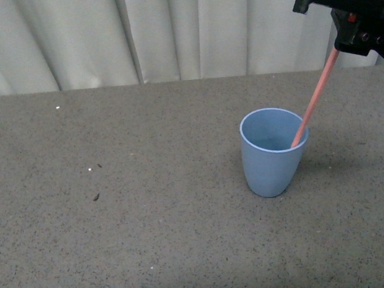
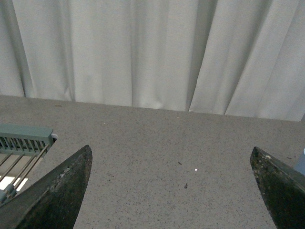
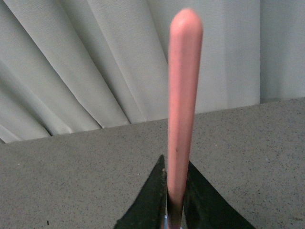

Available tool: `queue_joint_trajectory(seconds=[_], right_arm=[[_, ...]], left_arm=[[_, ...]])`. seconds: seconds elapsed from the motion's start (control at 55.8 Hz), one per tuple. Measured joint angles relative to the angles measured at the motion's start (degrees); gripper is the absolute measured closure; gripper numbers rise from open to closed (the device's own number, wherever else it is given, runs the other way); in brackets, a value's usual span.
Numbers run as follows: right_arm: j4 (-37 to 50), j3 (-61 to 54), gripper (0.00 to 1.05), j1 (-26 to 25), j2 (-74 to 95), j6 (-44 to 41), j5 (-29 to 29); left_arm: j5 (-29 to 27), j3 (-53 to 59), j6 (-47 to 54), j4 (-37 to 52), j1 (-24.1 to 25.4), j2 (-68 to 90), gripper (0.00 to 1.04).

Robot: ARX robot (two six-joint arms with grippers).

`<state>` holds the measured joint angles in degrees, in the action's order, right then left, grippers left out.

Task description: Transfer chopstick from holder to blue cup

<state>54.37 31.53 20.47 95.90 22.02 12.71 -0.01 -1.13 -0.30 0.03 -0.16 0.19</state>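
The blue cup (image 1: 272, 152) stands upright on the grey table right of centre. A salmon-red chopstick (image 1: 316, 99) slants from my right gripper (image 1: 350, 35) at the upper right down into the cup, its lower end inside against the right rim. The right gripper is shut on the chopstick, high above and to the right of the cup. In the right wrist view the chopstick (image 3: 181, 109) rises between the two closed dark fingers (image 3: 155, 195). My left gripper (image 2: 174, 191) is open and empty over bare table, out of the front view. A sliver of the cup (image 2: 301, 162) shows at that view's edge.
A pale green slatted rack (image 2: 24, 140) sits at the edge of the left wrist view. A white curtain (image 1: 158, 25) hangs behind the table's far edge. Small specks (image 1: 97, 197) lie on the grey table top (image 1: 119, 236).
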Motion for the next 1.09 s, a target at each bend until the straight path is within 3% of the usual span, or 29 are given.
queue_joint_trajectory(seconds=[0.108,0.233,0.305,0.412,0.484,0.538,0.61,0.699,1.022,1.094], right_arm=[[-0.9,0.0,0.68,-0.5,-0.6,0.1,2.9],[-0.5,-2.1,0.49,-1.5,-4.7,-1.0,5.2],[3.8,-6.2,0.59,-3.5,-9.3,-7.9,2.7],[-1.3,-13.6,0.75,-8.5,-21.1,-15.7,-2.6],[-11.7,-20.7,0.89,-14.9,-35.9,-19.1,-8.9],[-27.6,-26.2,1.04,-19.5,-55.0,-20.4,-11.5],[-43.4,-29.3,1.04,-20.2,-73.5,-21.0,-12.2],[-53.8,-31.2,1.04,-20.3,-91.4,-21.6,-12.8],[-54.3,-31.2,1.03,-20.3,-95.6,-21.9,-12.8],[-54.3,-31.2,0.92,-20.3,-95.6,-21.9,-12.8]], left_arm=[[0.0,0.0,0.0,0.0,0.0,0.0,0.07],[0.0,0.0,0.0,0.0,0.0,0.0,0.07],[0.0,0.0,0.0,0.0,0.0,0.0,0.07],[0.0,0.0,0.0,0.0,0.0,0.0,0.07],[0.0,0.0,0.0,0.0,0.0,0.0,0.07],[0.0,0.0,0.0,0.0,0.0,0.0,0.07],[0.0,0.0,0.0,0.0,0.0,0.0,0.07],[0.0,0.0,0.0,0.0,0.0,0.0,0.07],[0.0,0.0,0.0,0.0,0.0,0.0,0.07],[0.0,0.0,0.0,0.0,0.0,0.0,0.07]])
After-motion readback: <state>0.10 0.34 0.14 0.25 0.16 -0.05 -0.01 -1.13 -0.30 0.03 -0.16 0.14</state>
